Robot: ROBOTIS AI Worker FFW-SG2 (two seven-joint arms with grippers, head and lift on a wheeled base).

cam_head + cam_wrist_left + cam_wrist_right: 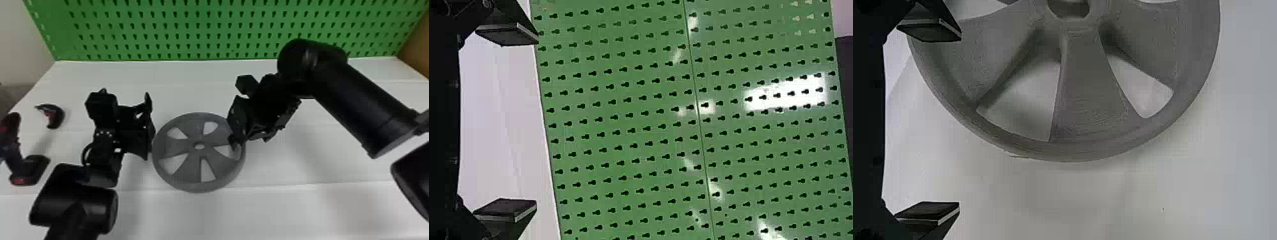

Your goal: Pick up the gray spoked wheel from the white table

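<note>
Head view: gray spoked wheel (178, 145) is lying on the white table (287, 210) — left gripper (148, 126) beside it, right gripper (237, 131) over its rim.

Left wrist view: jaws wide apart, facing green pegboard (629, 110).

Right wrist view: jaws spread too, nothing between them — wheel's in sight past them.

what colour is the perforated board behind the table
The board is green, clearest in left wrist view.

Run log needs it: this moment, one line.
wheel: on table, ungripped | right hand: open, at rim | left hand: open, beside wheel
</note>
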